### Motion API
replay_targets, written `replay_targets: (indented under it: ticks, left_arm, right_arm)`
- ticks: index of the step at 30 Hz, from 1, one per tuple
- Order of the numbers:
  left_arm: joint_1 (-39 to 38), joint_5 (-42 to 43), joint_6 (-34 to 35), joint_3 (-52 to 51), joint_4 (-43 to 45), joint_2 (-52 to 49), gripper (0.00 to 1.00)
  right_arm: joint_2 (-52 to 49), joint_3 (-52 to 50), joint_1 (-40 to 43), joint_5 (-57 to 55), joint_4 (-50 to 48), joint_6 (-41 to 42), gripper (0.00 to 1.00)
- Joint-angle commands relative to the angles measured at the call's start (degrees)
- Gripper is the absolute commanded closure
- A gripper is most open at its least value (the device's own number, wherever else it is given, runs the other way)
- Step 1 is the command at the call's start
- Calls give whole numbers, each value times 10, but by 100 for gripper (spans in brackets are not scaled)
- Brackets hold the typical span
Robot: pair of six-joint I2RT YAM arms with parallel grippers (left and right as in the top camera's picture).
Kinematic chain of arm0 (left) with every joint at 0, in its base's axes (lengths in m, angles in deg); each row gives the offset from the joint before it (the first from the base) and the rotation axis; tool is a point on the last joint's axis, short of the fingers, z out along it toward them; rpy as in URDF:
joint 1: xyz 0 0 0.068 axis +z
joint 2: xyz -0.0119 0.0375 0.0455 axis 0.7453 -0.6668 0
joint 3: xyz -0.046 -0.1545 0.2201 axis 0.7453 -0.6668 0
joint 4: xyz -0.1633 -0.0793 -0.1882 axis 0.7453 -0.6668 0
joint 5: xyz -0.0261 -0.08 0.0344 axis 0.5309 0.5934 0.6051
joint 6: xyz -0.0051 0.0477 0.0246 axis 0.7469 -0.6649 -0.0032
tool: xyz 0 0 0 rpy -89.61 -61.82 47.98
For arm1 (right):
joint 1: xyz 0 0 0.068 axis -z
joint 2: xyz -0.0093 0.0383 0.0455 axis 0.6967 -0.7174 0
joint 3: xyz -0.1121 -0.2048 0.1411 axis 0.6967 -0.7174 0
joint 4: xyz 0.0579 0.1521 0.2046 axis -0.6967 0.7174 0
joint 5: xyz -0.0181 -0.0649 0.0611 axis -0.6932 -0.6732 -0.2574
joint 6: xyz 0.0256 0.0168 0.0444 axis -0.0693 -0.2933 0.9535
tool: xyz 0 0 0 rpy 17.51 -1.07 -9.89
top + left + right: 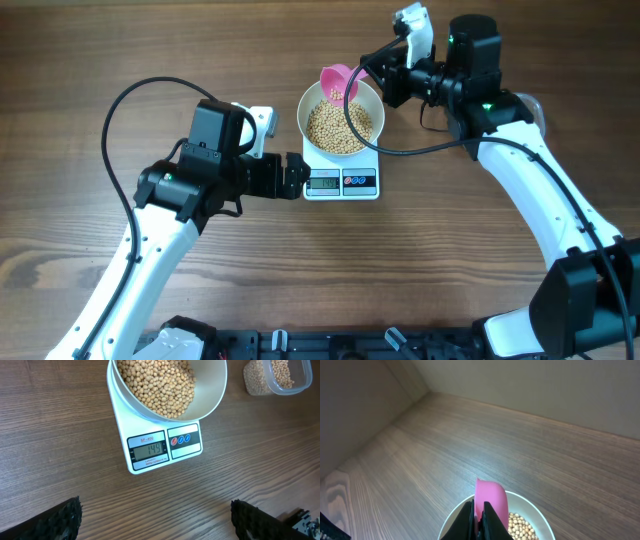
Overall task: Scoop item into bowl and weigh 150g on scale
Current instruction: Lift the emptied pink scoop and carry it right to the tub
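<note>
as the scale [340, 182] reads just under target, right tool [366, 68] stays out of the count, clamped tight on pink scoop [338, 80] over bowl [308, 105], left tool [296, 176] fully open, empty; next likely a few beans [340, 125] trickled in.

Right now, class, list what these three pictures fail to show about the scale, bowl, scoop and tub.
Overhead: the digits on the scale are too small to read.
Left wrist: the far rim of the bowl and part of the clear tub are cut off by the top edge.
Right wrist: the pink scoop shows only its back, hiding its contents; the scale is out of frame.
</note>
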Motion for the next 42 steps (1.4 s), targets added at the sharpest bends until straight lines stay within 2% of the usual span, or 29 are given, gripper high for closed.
replay_targets:
  ticks: [1, 7, 32, 37, 42]
  left_arm:
    - [-2, 7, -9, -4, 2, -1, 0]
    - [-2, 7, -9, -4, 2, -1, 0]
    - [-2, 7, -9, -4, 2, -1, 0]
    - [-2, 7, -9, -4, 2, -1, 0]
    - [-2, 7, -9, -4, 2, -1, 0]
  right_arm:
    - [14, 9, 5, 14, -19, 23, 96]
    - [14, 9, 5, 13, -54, 35, 96]
    - [14, 9, 6, 13, -71, 48, 96]
    - [21, 9, 42, 14, -107, 120, 96]
    - [34, 9, 93, 34, -91, 126, 96]
